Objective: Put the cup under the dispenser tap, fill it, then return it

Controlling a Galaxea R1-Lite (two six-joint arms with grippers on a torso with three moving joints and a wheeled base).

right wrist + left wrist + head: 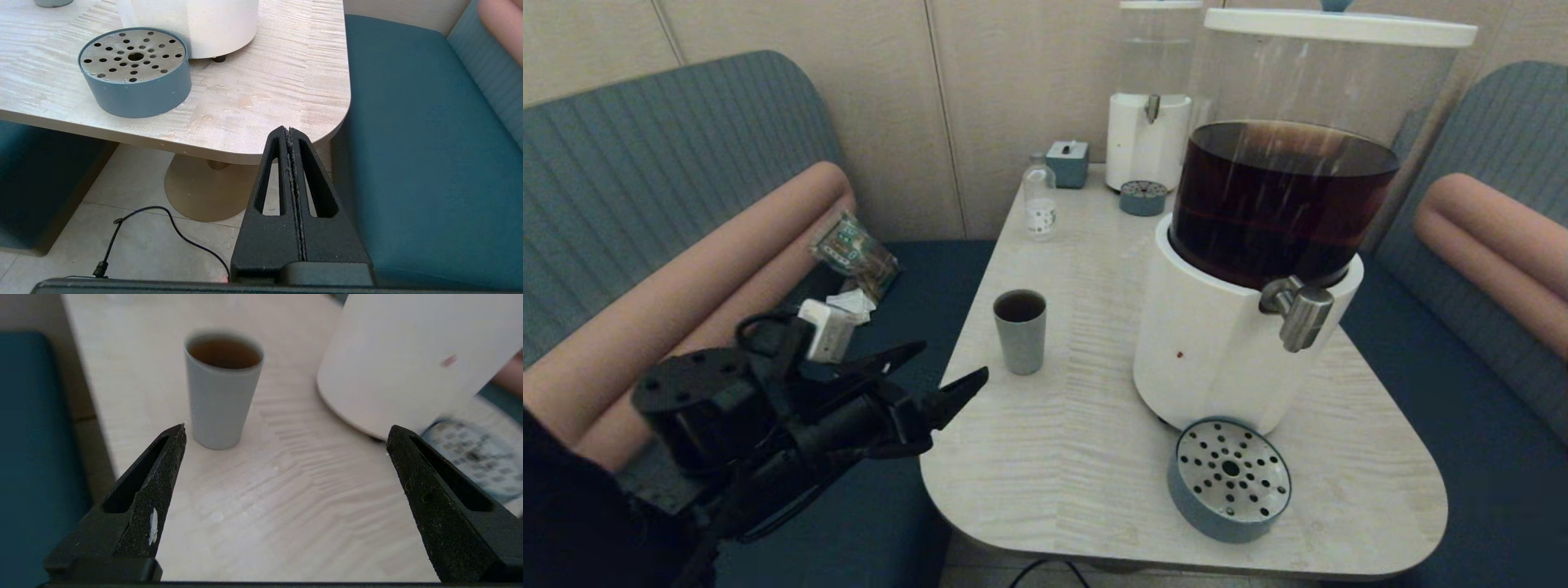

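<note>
The grey-blue cup (1020,331) stands upright on the table's left side, holding brown liquid, which the left wrist view shows in the cup (222,390). My left gripper (947,371) hovers open just off the table's left edge, short of the cup, nothing between its fingers (161,477). The brushed-steel dispenser tap (1298,313) juts from the white base of the big dispenser (1217,343) with dark brown liquid, right of the cup. My right gripper (289,132) is shut, parked low beside the table's near right corner, out of the head view.
A round blue drip tray (1229,478) with a perforated steel top lies before the dispenser. At the back stand a narrower dispenser (1150,122), a second small drip tray (1143,197), a clear bottle (1039,200) and a blue box (1067,162). Benches flank the table; a cable (163,228) crosses the floor.
</note>
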